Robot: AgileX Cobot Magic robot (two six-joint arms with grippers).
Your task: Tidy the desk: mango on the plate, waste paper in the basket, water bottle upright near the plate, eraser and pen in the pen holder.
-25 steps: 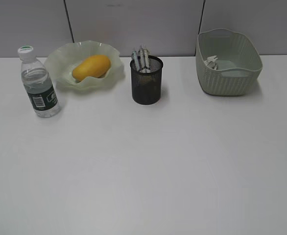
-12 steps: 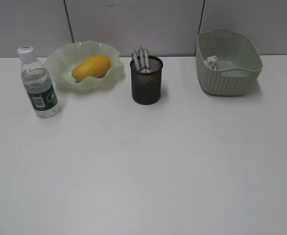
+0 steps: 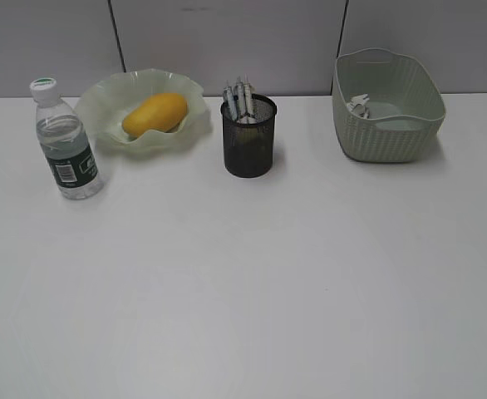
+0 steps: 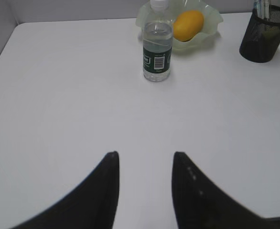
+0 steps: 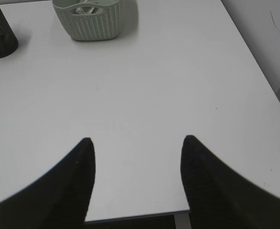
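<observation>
Nearest, the left gripper (image 4: 145, 155) hangs over bare desk (image 3: 243, 291) with its jaws apart and nothing between them; the right gripper (image 5: 137, 139) likewise, jaws spread wider and empty. Farther off, the water bottle (image 3: 64, 141) stands upright at ten o'clock, just beside the plate (image 3: 110, 104) holding the mango (image 3: 154, 114). At twelve o'clock the pen holder (image 3: 248, 137) carries pens (image 3: 238, 98). At two o'clock, waste paper (image 3: 360, 104) lies inside the basket (image 3: 389, 137).
</observation>
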